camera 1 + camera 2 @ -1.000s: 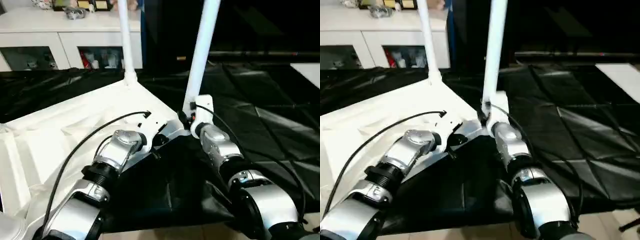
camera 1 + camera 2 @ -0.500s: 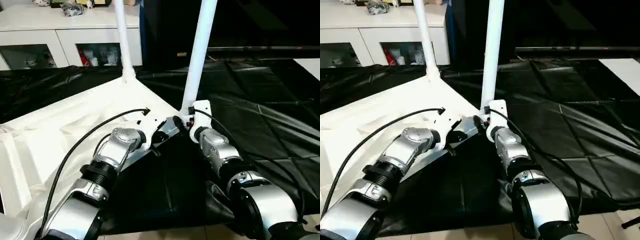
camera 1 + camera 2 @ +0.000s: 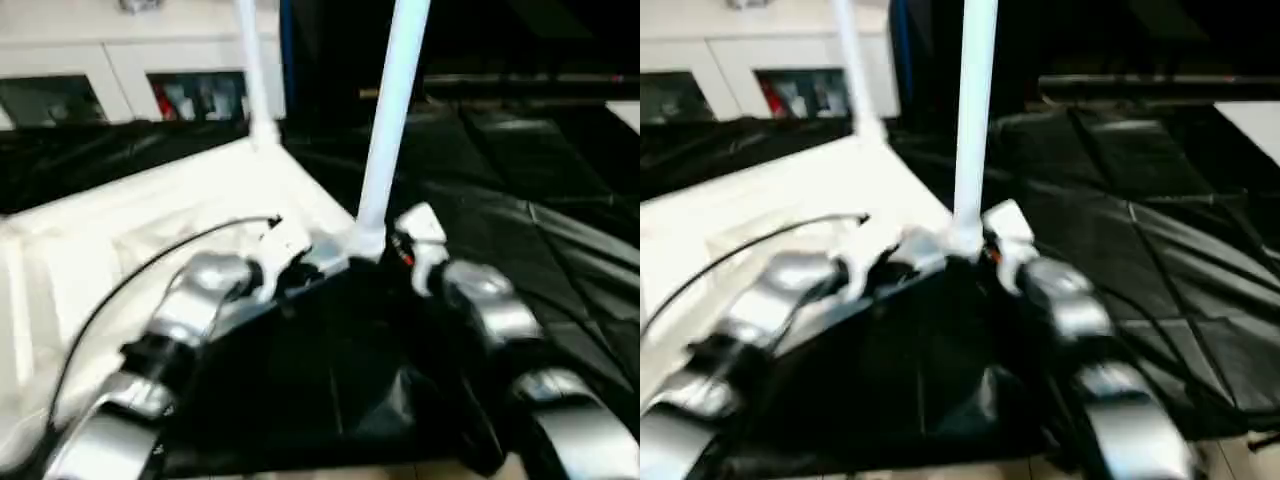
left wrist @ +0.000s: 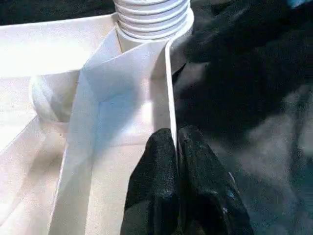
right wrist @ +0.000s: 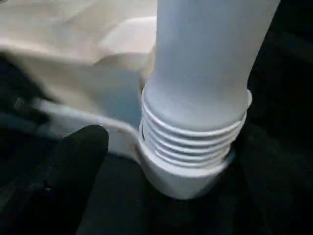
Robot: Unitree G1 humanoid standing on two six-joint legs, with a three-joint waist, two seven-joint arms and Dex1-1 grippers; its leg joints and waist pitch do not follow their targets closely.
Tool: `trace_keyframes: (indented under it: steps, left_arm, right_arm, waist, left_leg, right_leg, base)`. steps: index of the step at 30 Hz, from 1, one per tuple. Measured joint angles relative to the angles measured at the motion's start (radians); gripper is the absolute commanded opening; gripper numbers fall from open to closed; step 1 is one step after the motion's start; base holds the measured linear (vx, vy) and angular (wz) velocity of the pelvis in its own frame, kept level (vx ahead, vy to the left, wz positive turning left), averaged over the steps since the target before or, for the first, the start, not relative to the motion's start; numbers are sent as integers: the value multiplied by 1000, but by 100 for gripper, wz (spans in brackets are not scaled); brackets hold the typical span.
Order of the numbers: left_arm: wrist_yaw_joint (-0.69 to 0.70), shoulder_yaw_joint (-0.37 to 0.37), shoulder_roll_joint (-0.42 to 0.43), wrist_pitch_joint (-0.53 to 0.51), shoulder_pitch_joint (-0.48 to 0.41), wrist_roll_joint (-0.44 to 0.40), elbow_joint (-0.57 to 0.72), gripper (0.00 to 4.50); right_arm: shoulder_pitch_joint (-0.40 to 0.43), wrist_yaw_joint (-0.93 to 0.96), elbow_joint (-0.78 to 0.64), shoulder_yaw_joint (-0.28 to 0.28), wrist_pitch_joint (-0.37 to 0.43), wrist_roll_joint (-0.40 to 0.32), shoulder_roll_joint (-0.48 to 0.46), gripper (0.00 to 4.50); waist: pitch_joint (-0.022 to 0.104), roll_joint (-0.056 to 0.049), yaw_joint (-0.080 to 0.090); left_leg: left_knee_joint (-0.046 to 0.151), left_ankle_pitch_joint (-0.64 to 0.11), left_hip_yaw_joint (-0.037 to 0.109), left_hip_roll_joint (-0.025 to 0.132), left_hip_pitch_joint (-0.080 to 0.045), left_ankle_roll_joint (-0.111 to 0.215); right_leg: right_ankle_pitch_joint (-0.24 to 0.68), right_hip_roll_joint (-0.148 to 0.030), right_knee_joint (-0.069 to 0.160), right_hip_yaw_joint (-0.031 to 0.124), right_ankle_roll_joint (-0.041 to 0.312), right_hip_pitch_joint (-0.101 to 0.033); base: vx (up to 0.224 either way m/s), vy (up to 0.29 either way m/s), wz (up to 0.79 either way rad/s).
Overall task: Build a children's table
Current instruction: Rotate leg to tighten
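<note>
The children's table lies upside down on a black sheet, its white top (image 3: 110,240) showing the ribbed underside. Two white legs stand upright in it, one at the far corner (image 3: 252,70) and one at the near corner (image 3: 392,120). My left gripper (image 4: 176,134) is shut on the thin rim wall of the top, close to the near leg's socket (image 4: 152,19). My right gripper (image 3: 402,248) is just right of the near leg's base, open. One black finger (image 5: 73,164) stands apart from the leg's threaded end (image 5: 195,137).
A white cabinet (image 3: 130,70) with glass-fronted compartments stands at the back left. The creased black sheet (image 3: 530,190) covers the work table to the right and front. Both silver forearms reach in from the near edge.
My right gripper has opened, let go of the near leg and drawn back to its right. The leg stays upright in its socket. The left gripper keeps its hold. The camera has shifted.
</note>
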State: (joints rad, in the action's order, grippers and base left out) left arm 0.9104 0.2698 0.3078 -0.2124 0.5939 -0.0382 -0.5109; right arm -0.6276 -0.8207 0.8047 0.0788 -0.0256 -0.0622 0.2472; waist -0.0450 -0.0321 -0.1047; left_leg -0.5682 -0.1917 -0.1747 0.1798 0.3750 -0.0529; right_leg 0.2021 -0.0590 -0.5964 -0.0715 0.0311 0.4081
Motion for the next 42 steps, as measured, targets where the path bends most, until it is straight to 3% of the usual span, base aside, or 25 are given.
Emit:
trace_keyframes:
  steps: [4,10,20,21,24,35,42]
  left_arm:
    - [153,28,74,42,-83,47,117,0]
    - [258,49,126,32,-139,85,207,0]
    - [276,49,143,30,-157,88,232,0]
    - [277,49,144,29,-158,89,233,0]
    - [279,49,145,23,-159,91,235,0]
    - [275,49,145,23,-160,91,236,0]
    - [232,40,137,-8,-162,82,229,0]
  right_arm:
    - [115,-189,-213,33,54,-63,84,448]
    - [171,-315,-381,53,129,-104,176,448]
    - [207,-363,-448,106,177,-96,205,448]
    - [206,-362,-448,106,177,-95,205,421]
    - [205,-353,-448,106,178,-93,204,411]
    - [203,-342,-444,108,189,-92,199,300]
    - [206,-253,-396,83,187,-93,135,279]
  waist:
    - [-2,-4,-17]
    - [-4,-7,-44]
    - [-5,-7,-41]
    - [-5,-7,-41]
    - [-5,-7,-41]
    - [-5,-7,-40]
    - [-4,-5,-33]
  left_leg:
    - [-2,0,-1,0,0,0]
    - [-8,0,-1,1,2,0]
    - [-19,0,0,2,2,-1]
    - [-19,0,0,2,2,-1]
    - [-20,0,0,2,2,-1]
    - [-26,0,1,4,5,0]
    - [-30,0,1,5,4,-1]
  right_leg:
    - [0,0,0,1,0,-1]
    - [0,-1,-4,1,0,-1]
    - [0,-1,-14,1,-1,0]
    - [0,-1,-15,1,-1,0]
    - [-1,-1,-15,2,-1,0]
    - [-1,-1,-19,1,-2,0]
    - [-3,-1,-22,1,-2,-1]
  base:
    - [0,0,0]
    - [0,0,0]
    - [0,0,0]
    - [0,0,0]
    - [0,0,0]
    - [0,0,0]
    - [0,0,0]
